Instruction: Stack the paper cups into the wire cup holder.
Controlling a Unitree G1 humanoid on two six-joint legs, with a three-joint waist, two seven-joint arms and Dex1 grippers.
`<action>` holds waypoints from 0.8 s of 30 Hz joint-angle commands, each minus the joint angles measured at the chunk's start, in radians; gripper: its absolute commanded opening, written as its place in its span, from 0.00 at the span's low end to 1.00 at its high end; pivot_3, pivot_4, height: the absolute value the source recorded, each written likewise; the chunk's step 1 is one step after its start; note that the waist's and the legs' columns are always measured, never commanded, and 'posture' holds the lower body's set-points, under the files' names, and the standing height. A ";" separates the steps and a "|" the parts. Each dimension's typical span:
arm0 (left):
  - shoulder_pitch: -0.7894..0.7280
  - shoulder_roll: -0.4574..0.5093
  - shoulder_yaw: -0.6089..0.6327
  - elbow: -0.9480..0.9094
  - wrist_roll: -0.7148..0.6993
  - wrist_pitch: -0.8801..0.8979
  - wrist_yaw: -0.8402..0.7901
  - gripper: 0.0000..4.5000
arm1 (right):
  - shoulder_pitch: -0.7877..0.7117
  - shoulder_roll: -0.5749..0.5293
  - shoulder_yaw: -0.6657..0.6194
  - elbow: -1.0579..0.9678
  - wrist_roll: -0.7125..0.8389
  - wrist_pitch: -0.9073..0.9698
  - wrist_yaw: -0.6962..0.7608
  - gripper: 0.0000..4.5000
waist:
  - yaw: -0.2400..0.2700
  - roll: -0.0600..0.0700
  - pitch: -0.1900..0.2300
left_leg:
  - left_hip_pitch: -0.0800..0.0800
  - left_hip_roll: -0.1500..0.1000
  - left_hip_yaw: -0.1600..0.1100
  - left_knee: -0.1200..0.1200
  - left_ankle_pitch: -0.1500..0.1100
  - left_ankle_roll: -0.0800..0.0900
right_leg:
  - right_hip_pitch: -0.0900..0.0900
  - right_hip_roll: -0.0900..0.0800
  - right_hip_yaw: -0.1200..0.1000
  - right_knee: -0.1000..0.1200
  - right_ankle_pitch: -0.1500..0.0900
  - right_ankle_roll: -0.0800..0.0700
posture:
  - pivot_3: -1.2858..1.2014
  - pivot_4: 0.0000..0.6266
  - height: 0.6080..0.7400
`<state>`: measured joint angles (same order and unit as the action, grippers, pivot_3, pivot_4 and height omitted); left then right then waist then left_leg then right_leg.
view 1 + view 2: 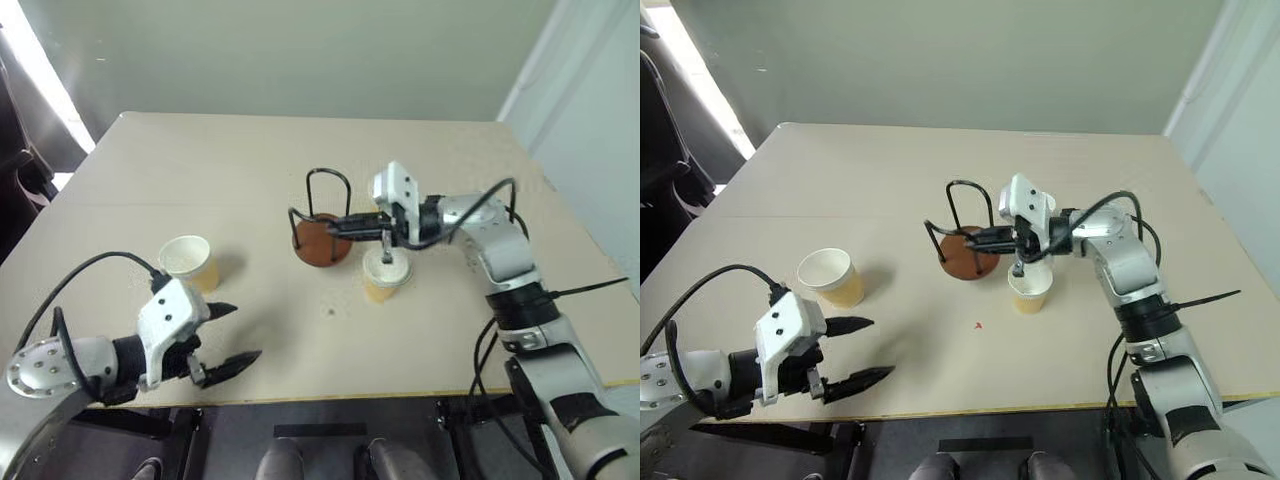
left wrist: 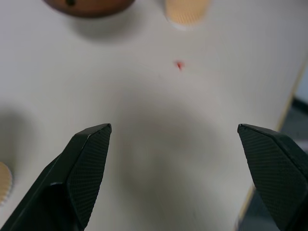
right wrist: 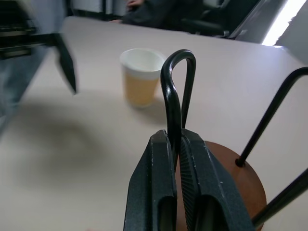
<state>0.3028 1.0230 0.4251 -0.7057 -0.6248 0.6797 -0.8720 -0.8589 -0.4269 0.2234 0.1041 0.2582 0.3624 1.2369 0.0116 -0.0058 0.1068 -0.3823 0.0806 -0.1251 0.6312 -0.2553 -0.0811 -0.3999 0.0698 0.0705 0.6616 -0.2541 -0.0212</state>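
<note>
The wire cup holder, a reddish-brown disc with black wire loops, stands at the table's middle. My right gripper reaches over it from the right and is shut on one thin wire loop, which rises from between the fingers. One paper cup stands upright just right of the holder, under my right wrist. A second paper cup stands upright to the left. My left gripper hangs open and empty near the table's front edge, in front of that cup.
The beige table has its front edge close to my left gripper. A small red mark lies on the tabletop between the two cups. Dark chairs stand beyond the table's left side.
</note>
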 commanded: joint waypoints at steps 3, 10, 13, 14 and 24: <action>0.047 0.038 -0.027 0.015 0.095 -0.071 -0.077 1.00 | 0.066 -0.062 0.048 -0.154 0.076 -0.005 0.156 0.01 | -0.002 0.000 0.000 | 0.000 0.000 0.001 0.000 0.000 0.000 | 0.000 0.003 0.002 0.000 0.000 0.000 | 0.52 0.24 1.00; 0.012 0.025 -0.051 0.015 0.109 -0.063 -0.082 1.00 | 0.086 -0.067 0.093 -0.125 0.036 -0.104 0.215 0.01 | -0.005 0.000 0.000 | 0.002 0.004 0.000 0.001 -0.001 0.001 | 0.000 0.011 0.010 0.001 0.001 0.000 | 0.52 0.24 1.00; 0.001 0.022 -0.052 0.013 0.110 -0.055 -0.081 1.00 | 0.081 -0.062 0.113 -0.092 0.020 -0.154 0.236 0.01 | -0.005 -0.001 0.000 | 0.002 0.004 -0.001 0.001 -0.001 0.001 | 0.000 0.011 0.010 0.001 0.001 0.000 | 0.52 0.24 1.00; 0.001 0.022 -0.050 0.011 0.110 -0.054 -0.082 1.00 | 0.079 -0.062 0.119 -0.086 0.020 -0.166 0.248 0.01 | -0.005 -0.001 0.000 | 0.002 0.004 -0.001 0.001 -0.001 0.001 | 0.000 0.011 0.011 0.001 0.001 0.000 | 0.52 0.24 1.00; -0.029 0.006 0.005 -0.022 0.058 -0.027 -0.080 1.00 | 0.052 -0.047 0.170 0.015 -0.056 -0.283 0.284 0.16 | -0.005 -0.001 0.000 | 0.002 0.005 -0.002 0.002 -0.003 0.002 | 0.000 0.011 0.011 0.001 0.001 0.000 | 0.52 0.24 1.00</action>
<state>0.2926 1.0365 0.3849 -0.6931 -0.5400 0.6456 -0.9531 -0.7844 -0.4756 0.3910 0.1218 0.2086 0.1038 1.5068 0.0068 -0.0065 0.1063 -0.3801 0.0855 -0.1267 0.6335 -0.2583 -0.0795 -0.3998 0.0809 0.0814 0.6627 -0.2533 -0.0210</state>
